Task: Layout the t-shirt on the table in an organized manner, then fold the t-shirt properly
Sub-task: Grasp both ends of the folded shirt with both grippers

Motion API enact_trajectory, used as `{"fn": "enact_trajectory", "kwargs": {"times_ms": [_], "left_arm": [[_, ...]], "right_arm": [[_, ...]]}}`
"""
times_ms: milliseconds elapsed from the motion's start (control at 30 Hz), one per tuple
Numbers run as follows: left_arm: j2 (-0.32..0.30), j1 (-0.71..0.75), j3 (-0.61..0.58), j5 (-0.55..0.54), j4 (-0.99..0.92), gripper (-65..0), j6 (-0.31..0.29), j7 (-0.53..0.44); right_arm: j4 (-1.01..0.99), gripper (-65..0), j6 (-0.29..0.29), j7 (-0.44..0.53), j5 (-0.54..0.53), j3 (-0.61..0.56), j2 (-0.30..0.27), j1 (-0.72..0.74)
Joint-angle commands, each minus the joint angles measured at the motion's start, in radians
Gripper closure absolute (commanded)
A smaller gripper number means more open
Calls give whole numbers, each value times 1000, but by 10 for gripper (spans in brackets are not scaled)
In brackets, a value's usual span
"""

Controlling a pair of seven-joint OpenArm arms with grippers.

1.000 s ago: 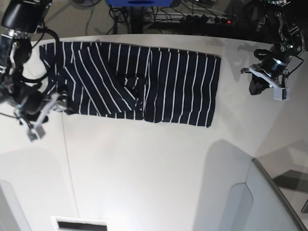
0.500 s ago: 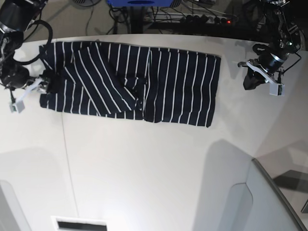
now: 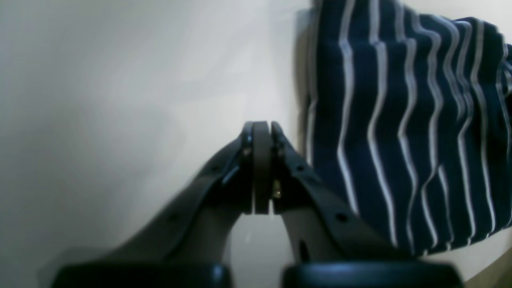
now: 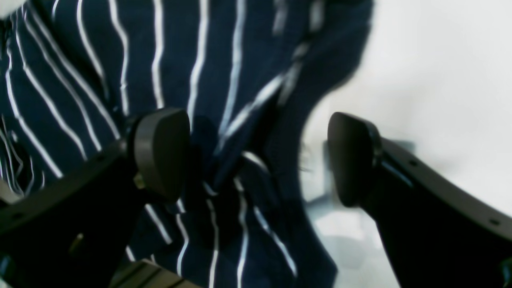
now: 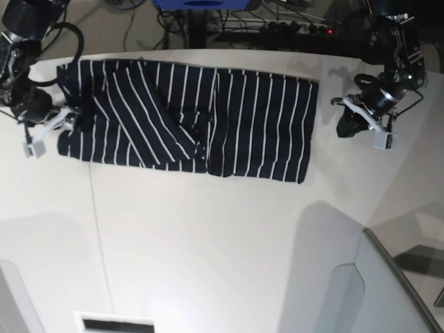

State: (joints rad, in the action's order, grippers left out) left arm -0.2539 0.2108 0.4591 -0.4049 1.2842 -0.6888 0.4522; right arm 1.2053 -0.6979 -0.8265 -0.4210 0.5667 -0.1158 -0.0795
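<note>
Soft, limp t-shirt (image 5: pixel 187 118) likely best pinched at edge hem; right jaws wide open astride it, left jaws closed, empty.

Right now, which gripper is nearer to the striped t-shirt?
Right. The right gripper is at the t-shirt sleeve end, its open jaws straddling the fabric edge. The left gripper, jaws shut, hangs beside the opposite edge, a clear gap of white table between.

left tool (image 3: pixel 262 168) closed, right tool (image 4: pixel 256 160) spread wide
</note>
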Motion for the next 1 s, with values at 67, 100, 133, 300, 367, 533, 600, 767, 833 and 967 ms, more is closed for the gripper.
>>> {"fn": "enact_trajectory", "kwargs": {"times_ms": [67, 100, 133, 300, 367, 533, 600, 767, 833, 967], "left_arm": [[-17, -37, -4, -19, 12, 0, -9, -22], [-17, -40, -7, -19, 12, 0, -9, -22], [-17, -46, -16, -19, 12, 0, -9, -22], [-18, -95, -98, -19, -44, 0, -9, -22], [-17, -113, -116, -19, -87, 0, -9, -22], [-12, -139, -156, -24, -147, 0, -9, -23], [-11, -149, -178, -24, -148, 0, -9, -23], [-11, -161, -231, -25, -148, 0, -9, -23], [-9, -162, -245, -27, -148, 0, -9, -23], [8, -178, -276, -25, -157, 0, -9, -23]], "right_arm": [[1, -498, 0, -37, 14, -38, 6, -18], [1, -497, 0, -37, 14, -46, 17, -18], [1, -497, 0, -37, 14, -49, 23, -18], [15, -495, 0, -90, 14, -55, 29, -18], [51, -495, 0, -110, 14, -55, 41, -18], [90, -495, 0, -133, 14, -55, 49, -35], [89, -495, 0, -133, 14, -55, 51, -35], [87, -495, 0, -132, 14, -55, 51, -16], [87, -495, 0, -132, 14, -55, 51, -10], [86, -494, 0, -132, 14, -55, 51, -1]]}}
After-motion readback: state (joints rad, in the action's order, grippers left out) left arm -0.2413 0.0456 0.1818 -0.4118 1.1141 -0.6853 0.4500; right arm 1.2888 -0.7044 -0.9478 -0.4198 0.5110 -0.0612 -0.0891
